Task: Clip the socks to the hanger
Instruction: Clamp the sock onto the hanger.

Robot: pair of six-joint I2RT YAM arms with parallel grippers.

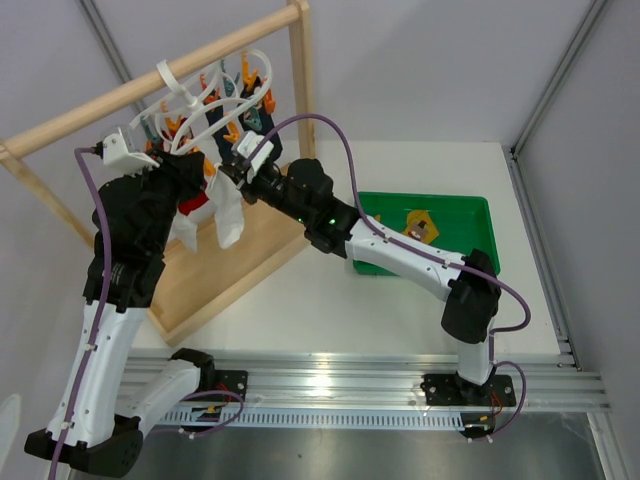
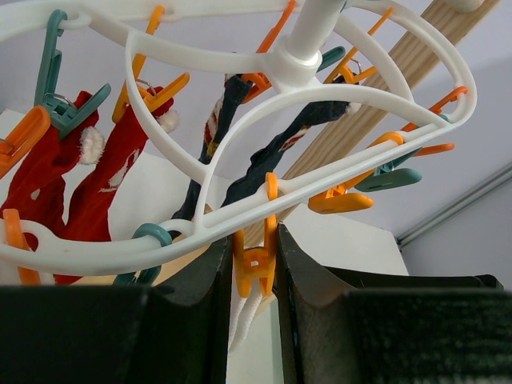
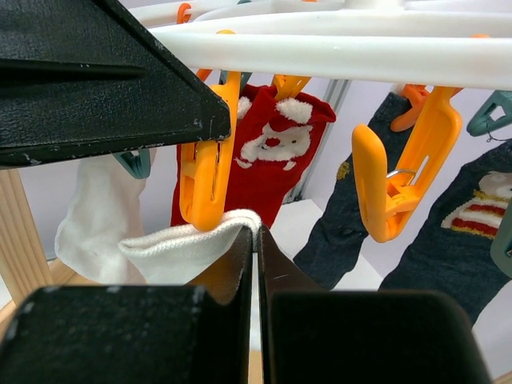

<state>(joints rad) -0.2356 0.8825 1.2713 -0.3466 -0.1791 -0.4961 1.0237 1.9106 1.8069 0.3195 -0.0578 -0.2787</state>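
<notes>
The white hanger (image 1: 190, 100) hangs from the wooden bar; it also shows in the left wrist view (image 2: 240, 120) and the right wrist view (image 3: 336, 48). My left gripper (image 2: 254, 244) is shut on an orange clip peg (image 2: 256, 268), its fingers pressing the peg's two handles. A white sock (image 3: 172, 244) lies under that peg's mouth (image 3: 204, 184). My right gripper (image 3: 256, 228) is shut on the sock's edge just right of the peg. A second white sock (image 3: 92, 224) hangs to the left. Both white socks (image 1: 228, 215) hang below the grippers in the top view. Mustard-yellow socks (image 1: 420, 225) lie in the green bin.
Red socks (image 2: 48, 176) and navy socks (image 2: 264, 160) hang from other pegs. The wooden rack (image 1: 300, 90) with its tray base (image 1: 230, 270) stands at the back left. The green bin (image 1: 470, 205) sits right of it, beside my right arm.
</notes>
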